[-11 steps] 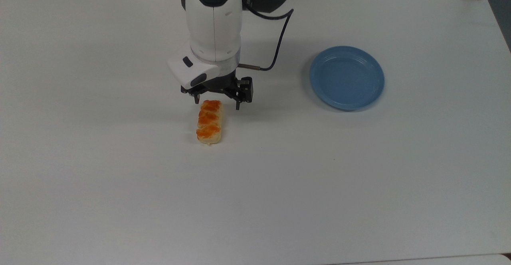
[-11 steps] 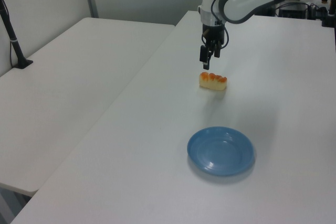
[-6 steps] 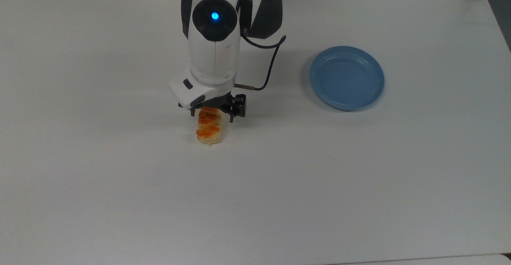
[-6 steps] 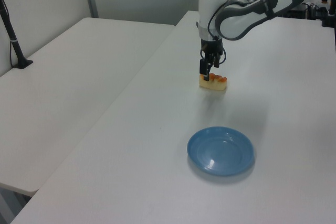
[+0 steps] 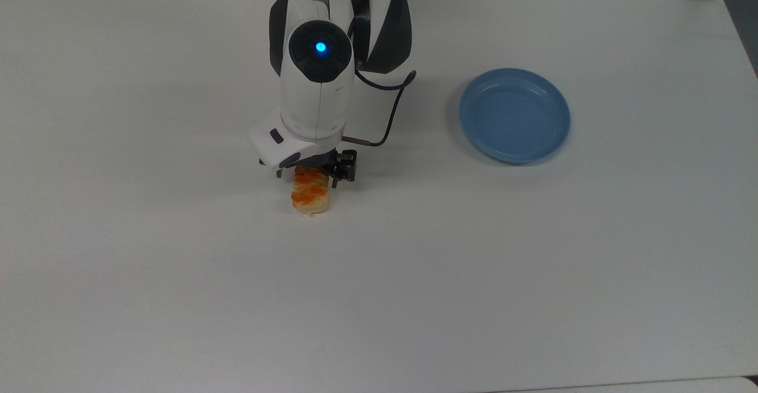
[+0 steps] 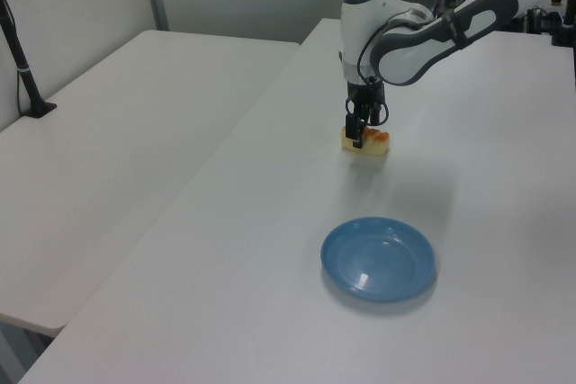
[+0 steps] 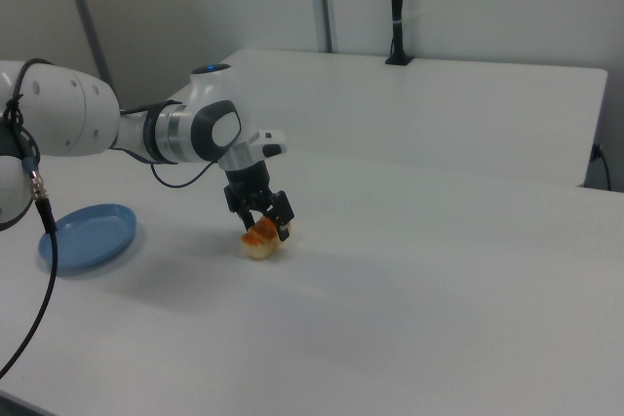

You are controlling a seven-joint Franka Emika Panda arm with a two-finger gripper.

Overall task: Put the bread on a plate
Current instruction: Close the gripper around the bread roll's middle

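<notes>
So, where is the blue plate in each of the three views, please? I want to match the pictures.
Top view: the plate lies right of centre, in the upper half.
Left view: it lies low, a little right of centre.
Right view: it lies at the far left, mid-height.
Shared landmark: the bread, under the gripper on the white table.

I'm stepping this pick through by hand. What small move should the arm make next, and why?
Probably close the fingers. The gripper is down over the oblong pale-yellow bread with orange-brown bumps, its open fingers straddling the far end, and the bread lies flat on the white table. The round light-blue plastic plate sits apart on the top view's right.
</notes>
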